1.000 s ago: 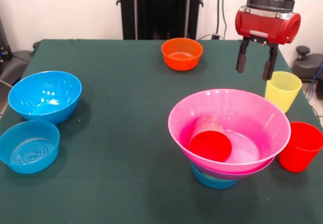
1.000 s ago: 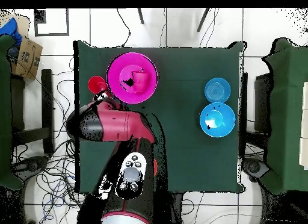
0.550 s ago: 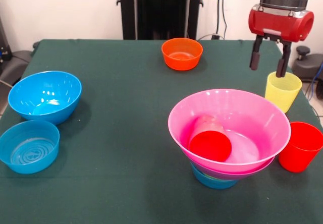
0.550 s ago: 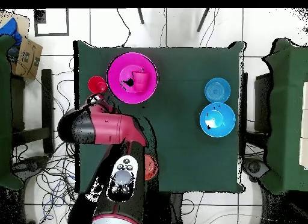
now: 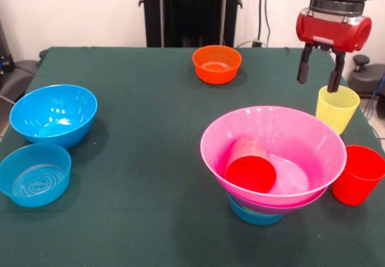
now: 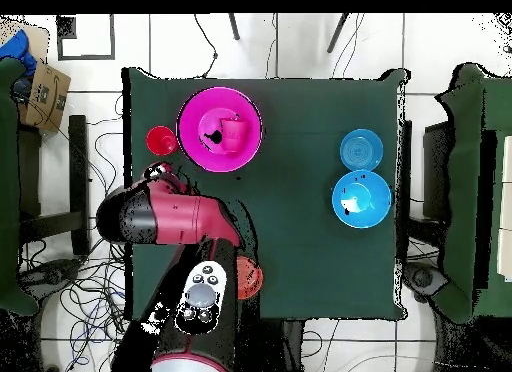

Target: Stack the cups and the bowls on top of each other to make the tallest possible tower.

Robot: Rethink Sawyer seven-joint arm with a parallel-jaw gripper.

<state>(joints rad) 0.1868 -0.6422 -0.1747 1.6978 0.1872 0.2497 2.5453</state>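
My gripper [image 5: 317,79] hangs open at the far right of the table in the front view, just behind the yellow cup [image 5: 337,108]. Its right fingertip sits at the cup's far rim. The tower stands nearer. It has a small blue bowl [image 5: 255,214] at the base, a purple rim [image 5: 301,203] above that, and the wide pink bowl [image 5: 313,139] on top. A red cup [image 5: 249,169] lies on its side inside the pink bowl [image 6: 197,138]. An upright red cup [image 5: 358,174] stands right of the tower. From overhead, my arm [image 6: 165,213] hides the yellow cup.
An orange bowl [image 5: 217,64] sits at the far middle of the table. A big blue bowl [image 5: 54,114] and a shallower blue bowl [image 5: 34,174] stand at the left. Overhead, the orange bowl [image 6: 249,279] peeks out beside the arm. The table's right edge runs close by the cups.
The gripper has moved right and slightly up, from beside the pink bowl's far rim to above the yellow cup's back edge. It has barely shifted in the last half second. Nothing else moved.
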